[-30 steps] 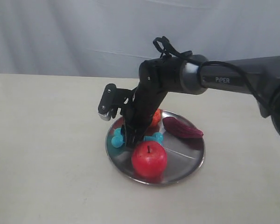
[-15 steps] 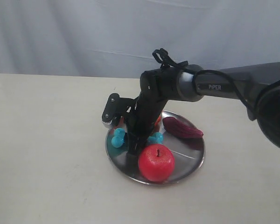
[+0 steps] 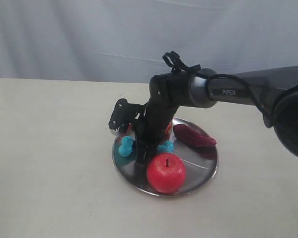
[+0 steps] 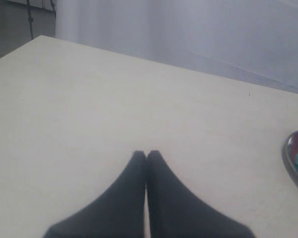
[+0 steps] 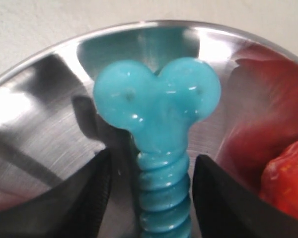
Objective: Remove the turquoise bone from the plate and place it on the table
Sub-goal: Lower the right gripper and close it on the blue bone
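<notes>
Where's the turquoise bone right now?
In the exterior view the turquoise bone lies in the left part of the plate, just behind the red apple, the right gripper open around its shaft.

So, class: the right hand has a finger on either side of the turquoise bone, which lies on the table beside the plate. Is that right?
Not quite. The turquoise bone lies in the plate, not on the table beside it; the right wrist view shows shiny metal under it. The rest stands: the right hand has a finger on either side of it.
</notes>
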Robot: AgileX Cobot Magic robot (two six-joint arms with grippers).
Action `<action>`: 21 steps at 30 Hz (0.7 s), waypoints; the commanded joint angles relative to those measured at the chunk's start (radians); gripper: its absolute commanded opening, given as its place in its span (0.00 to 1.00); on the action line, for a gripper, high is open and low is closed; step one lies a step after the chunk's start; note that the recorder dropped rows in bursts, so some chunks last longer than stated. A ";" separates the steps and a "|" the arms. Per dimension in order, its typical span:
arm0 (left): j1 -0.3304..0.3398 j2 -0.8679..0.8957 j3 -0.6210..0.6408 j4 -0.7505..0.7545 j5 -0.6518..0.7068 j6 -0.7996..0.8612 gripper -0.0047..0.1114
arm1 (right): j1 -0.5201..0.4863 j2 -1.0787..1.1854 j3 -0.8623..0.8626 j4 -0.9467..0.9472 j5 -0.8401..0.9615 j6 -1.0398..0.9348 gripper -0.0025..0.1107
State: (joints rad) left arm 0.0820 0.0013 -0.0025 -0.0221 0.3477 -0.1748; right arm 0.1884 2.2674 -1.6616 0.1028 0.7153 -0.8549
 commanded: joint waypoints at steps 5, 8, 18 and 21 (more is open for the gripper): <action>0.001 -0.001 0.003 0.000 -0.005 -0.002 0.04 | -0.008 0.000 -0.007 0.000 -0.009 0.009 0.29; 0.001 -0.001 0.003 0.000 -0.005 -0.002 0.04 | -0.008 0.000 -0.007 0.000 -0.021 0.011 0.14; 0.001 -0.001 0.003 0.000 -0.005 -0.002 0.04 | -0.008 -0.023 -0.013 0.000 -0.027 0.025 0.02; 0.001 -0.001 0.003 0.000 -0.005 -0.002 0.04 | -0.008 -0.064 -0.013 0.000 -0.027 0.025 0.02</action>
State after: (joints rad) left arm 0.0820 0.0013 -0.0025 -0.0221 0.3477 -0.1748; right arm 0.1861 2.2522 -1.6662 0.1028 0.6995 -0.8337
